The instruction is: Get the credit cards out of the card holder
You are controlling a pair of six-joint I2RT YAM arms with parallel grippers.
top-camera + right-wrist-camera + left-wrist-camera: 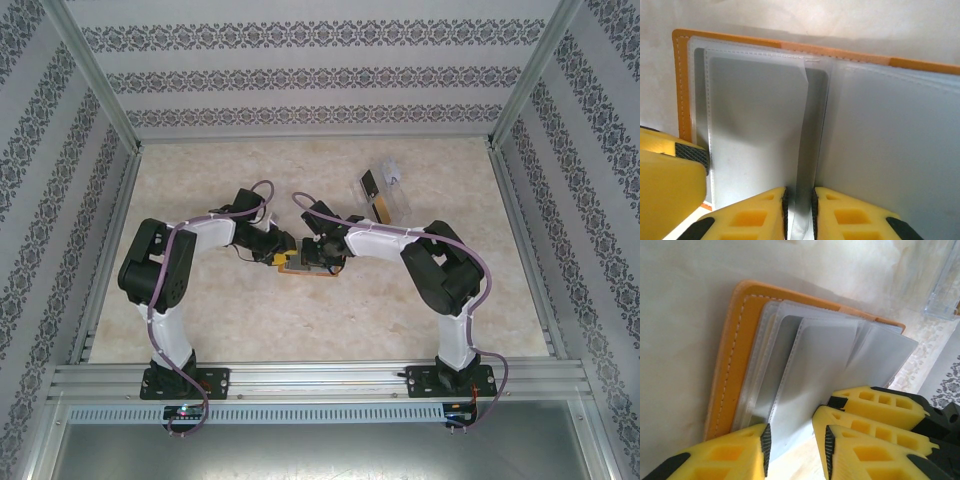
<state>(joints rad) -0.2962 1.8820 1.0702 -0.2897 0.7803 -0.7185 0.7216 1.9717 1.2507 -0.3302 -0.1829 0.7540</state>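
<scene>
**Card holder (293, 268) open at mid-table, one leaf between open fingers**

Seen from above, the card holder lies flat on the pale, marbled table (220, 180), between the two arms. The left gripper (277, 250) and the right gripper (318, 256) meet over it and cover most of it. This overhead view also takes in the clear tray (402, 203), well apart toward the far right. A dark card (368, 183) and a yellow-orange card (381, 208) can be made out in it. Finer detail there is too small to read.

The wrist views show the construction. The orange cover has rounded corners and a pale stitched seam along its edge. Inside is a fan of greyish, semi-clear plastic pockets with welded borders. Whether any pocket holds a card cannot be told.

In the right wrist view, the right gripper's yellow, hollow-celled fingers are slightly open around a single pocket leaf (805, 165). The leaf stands on edge between them, above the flat pockets. A finger of the left gripper overlaps the stitched edge at the left, but contact cannot be confirmed.

In the left wrist view, the left gripper's fingers are spread, with a corner of the pocket stack lying in the gap. The right gripper's fingers sit just beside, over the leaves.
</scene>
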